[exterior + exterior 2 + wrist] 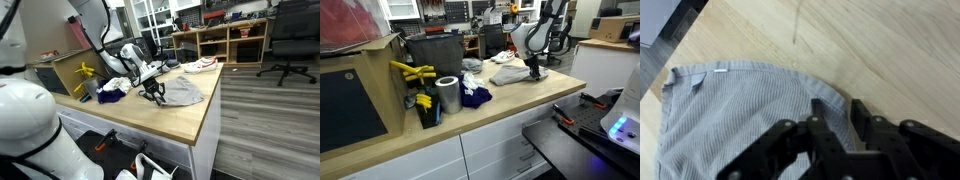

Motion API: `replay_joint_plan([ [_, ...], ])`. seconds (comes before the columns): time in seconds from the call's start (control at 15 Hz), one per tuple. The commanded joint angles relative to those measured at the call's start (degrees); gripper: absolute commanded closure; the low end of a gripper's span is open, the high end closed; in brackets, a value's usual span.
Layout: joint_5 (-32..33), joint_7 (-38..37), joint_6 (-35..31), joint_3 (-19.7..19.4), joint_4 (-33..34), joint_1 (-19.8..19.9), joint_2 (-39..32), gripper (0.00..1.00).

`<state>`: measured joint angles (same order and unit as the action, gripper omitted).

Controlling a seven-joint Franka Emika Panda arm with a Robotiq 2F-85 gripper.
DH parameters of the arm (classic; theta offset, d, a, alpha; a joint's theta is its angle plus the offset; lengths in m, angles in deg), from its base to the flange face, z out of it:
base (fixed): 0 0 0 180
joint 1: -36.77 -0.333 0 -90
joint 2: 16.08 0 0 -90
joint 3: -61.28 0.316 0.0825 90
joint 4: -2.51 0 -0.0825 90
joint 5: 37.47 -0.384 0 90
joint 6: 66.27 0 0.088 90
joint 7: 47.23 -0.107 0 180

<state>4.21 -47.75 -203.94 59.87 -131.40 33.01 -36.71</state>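
A grey ribbed cloth (pixel 730 110) with a small white label lies flat on the wooden tabletop (pixel 890 50); both exterior views show it, cloth (pixel 183 92) and cloth (pixel 518 74). My gripper (pixel 836 108) is down over its right-hand edge, and cloth shows in the gap between the two black fingers. The jaws stand narrowed with a visible gap, and the fabric between them looks flat, not pinched. In the exterior views the gripper (pixel 155 95) (pixel 533 72) points down at a slant onto the cloth's near edge.
A dark blue cloth (pixel 473 96), a metal can (pixel 447 95), yellow clamps (pixel 412 72) and a black bin (pixel 433 50) crowd one end of the table. A white cloth (pixel 502 57) lies behind. The table's edge (pixel 205 125) drops to the floor.
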Motion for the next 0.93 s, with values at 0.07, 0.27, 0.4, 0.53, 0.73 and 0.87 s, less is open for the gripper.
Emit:
replay_joint_plan([
  [0.07, -4.8, 0.4, -0.2, 1.0, -0.4, 0.6, 1.0, 0.99],
  [0.27, -13.3, 4.9, 2.6, 2.8, -0.2, 1.1, 1.7, 1.00],
  [0.4, -20.8, 10.5, 6.2, 4.4, 0.2, 1.8, 2.7, 0.99],
  [0.53, -28.2, 17.2, 12.0, 6.1, 1.6, 2.9, 3.8, 0.99],
  [0.73, -35.6, 26.4, 23.3, 7.4, 4.8, 4.2, 5.5, 0.99],
  [0.87, -37.9, 31.2, 30.9, 7.2, 7.7, 4.8, 5.9, 0.99],
])
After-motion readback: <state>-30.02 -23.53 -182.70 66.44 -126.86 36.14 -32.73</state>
